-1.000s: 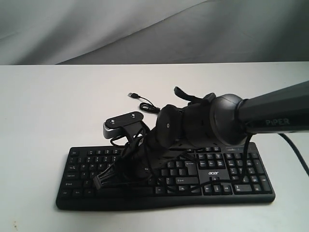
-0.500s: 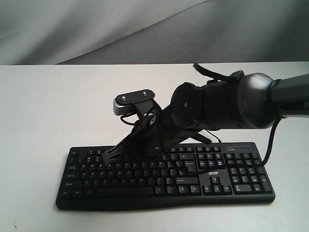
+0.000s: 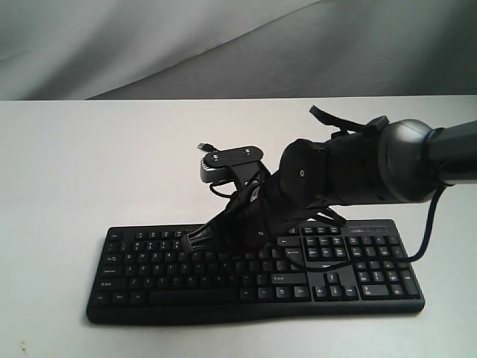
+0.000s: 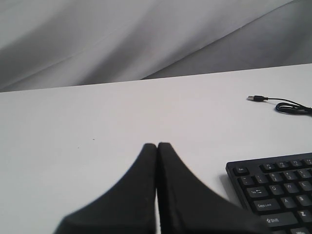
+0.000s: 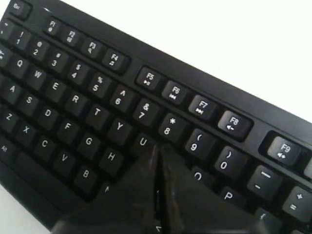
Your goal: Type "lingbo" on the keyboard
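Hovering over the upper letter rows, the right gripper [image 3: 188, 240] has its jaws pressed together into one blunt point, aimed down at the wide, flat black plastic keyboard [image 3: 149, 277] with white legends. The keyboard lies along the near side of the plain white worktop [image 3: 74, 164], and its thin black USB cable [image 3: 205, 147] trails away on the far side.

In the right wrist view the gripper tip [image 5: 157, 148] sits between the U key [image 5: 142, 142] and the O key [image 5: 197, 175], just under the 8 key [image 5: 168, 127], covering the spot where I would be. My reading is that the second letter of "lingbo" is in hand, so n, g, b and o are left. No screen shows, so what has been entered cannot be confirmed, nor can I tell whether the key is actually depressed.

The left gripper [image 4: 157, 146], its jaws also pressed together, hangs over bare worktop just left of the keyboard's [image 4: 273, 190] left end, taking no part.

Compared with half a second ago, the right tip has shifted right along the same rows. The grey wrist camera [image 3: 231, 160] has moved right with it, uncovering the cable's plug. A full second ago the arm sat lower and nearer.
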Tool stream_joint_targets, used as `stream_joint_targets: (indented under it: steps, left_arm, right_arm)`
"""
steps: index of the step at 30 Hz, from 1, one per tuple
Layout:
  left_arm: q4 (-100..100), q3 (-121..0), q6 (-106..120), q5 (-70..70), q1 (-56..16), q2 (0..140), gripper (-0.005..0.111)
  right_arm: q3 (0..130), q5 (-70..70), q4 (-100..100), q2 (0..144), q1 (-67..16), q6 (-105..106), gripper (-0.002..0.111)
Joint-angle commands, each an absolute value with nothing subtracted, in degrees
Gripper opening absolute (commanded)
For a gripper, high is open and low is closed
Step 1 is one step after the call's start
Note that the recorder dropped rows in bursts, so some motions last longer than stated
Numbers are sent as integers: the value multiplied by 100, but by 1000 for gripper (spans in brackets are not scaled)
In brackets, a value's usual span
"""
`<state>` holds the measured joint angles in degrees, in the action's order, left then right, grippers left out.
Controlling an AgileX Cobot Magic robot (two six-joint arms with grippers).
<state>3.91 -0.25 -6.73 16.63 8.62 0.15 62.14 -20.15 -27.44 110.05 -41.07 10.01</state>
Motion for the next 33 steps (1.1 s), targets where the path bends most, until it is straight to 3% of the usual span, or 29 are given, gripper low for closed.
stream_joint_targets:
  steps: [1,33]
  left_arm:
    - [345,0,-696,1636,873,0,0]
    - [345,0,-696,1636,873,0,0]
  right_arm:
    - [6178,-1925,-2530,10961,-4051,857,0]
    - [6178,-1967,-1327,10961,-4051,-486,0]
